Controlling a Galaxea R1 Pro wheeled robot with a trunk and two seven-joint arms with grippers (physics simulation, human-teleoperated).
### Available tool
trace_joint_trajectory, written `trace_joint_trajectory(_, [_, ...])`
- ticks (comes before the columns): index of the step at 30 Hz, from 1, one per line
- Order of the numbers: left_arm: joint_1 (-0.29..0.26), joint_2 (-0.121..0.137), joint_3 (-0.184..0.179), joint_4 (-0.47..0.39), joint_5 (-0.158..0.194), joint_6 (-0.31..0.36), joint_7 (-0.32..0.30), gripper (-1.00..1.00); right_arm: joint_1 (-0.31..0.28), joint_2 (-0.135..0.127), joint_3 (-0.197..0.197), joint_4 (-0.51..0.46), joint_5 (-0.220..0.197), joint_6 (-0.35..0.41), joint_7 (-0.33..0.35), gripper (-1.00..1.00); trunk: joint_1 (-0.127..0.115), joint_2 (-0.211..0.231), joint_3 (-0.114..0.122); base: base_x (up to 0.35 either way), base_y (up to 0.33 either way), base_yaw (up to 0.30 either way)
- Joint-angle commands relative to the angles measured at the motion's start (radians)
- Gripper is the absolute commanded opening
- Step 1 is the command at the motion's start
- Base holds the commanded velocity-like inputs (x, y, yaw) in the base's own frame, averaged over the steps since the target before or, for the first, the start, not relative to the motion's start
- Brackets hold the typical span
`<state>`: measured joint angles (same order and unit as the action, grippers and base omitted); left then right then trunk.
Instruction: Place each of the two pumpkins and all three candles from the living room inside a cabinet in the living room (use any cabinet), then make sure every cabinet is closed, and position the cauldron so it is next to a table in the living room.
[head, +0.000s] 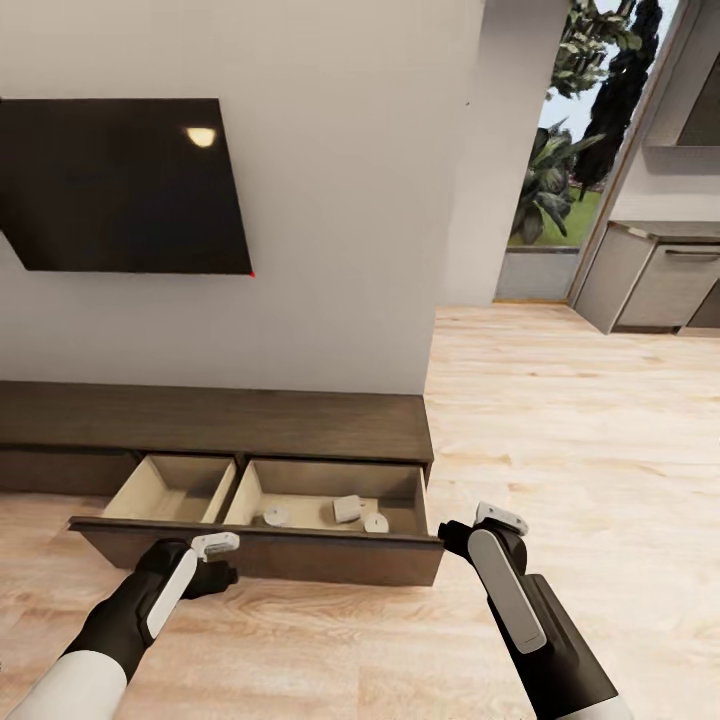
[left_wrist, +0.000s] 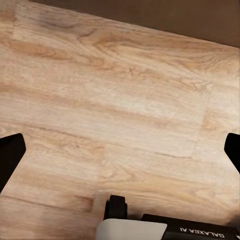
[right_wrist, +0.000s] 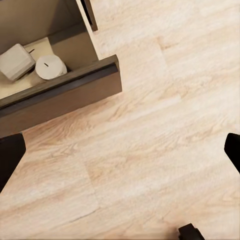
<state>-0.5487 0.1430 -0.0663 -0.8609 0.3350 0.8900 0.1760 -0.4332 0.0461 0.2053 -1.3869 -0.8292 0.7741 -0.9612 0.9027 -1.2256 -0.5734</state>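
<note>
In the head view, the black screen (head: 120, 185) is hanging on the white wall at the far left. Below it, the long dark-brown cabinet (head: 215, 420) is standing against the wall with one wide drawer (head: 260, 555) pulled out over the wooden floor (head: 560, 420). This drawer is showing two pale compartments. The left compartment (head: 170, 490) is lying bare, and the right compartment (head: 320, 495) is holding three candles (head: 347, 508), one apart at the left and two close together at the right. In the right wrist view two of the candles are showing (right_wrist: 50, 66), touching each other in the corner of the drawer.

The left gripper (head: 225, 562) is hovering just before the drawer front, at its left part; in the left wrist view (left_wrist: 120, 150) its fingers are standing wide apart above the bare floor. The right gripper (head: 470, 528) is hanging just beside the right end of the drawer front, and in the right wrist view (right_wrist: 120, 155) its fingers are also spread wide and pinching nothing.

At the far right, grey kitchen units (head: 655, 280) are standing beside a window with green plants (head: 560, 170)
</note>
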Motion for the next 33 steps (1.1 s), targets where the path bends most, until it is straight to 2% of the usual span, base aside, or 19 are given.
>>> trace_joint_trajectory(1, [-0.001,0.001,-0.004,-0.001,0.01,0.003,0.01,1.0,-0.001,0.0,0.001,-0.001,-0.008,0.004,-0.01,1.0,0.0,-0.001,-0.001,-0.107,0.006,0.0])
trace_joint_trajectory(17, [-0.001,0.0,-0.011,-0.002,0.007,0.003,0.011,1.0,-0.001,0.001,0.002,0.001,-0.008,0.002,-0.009,1.0,0.0,-0.001,-0.001,-0.065,0.001,0.0])
trace_joint_trajectory(33, [-0.001,0.0,-0.005,-0.004,0.013,-0.001,0.01,1.0,-0.001,0.001,0.004,0.002,-0.007,0.001,0.001,1.0,0.061,-0.113,-0.051,0.0,0.0,0.0])
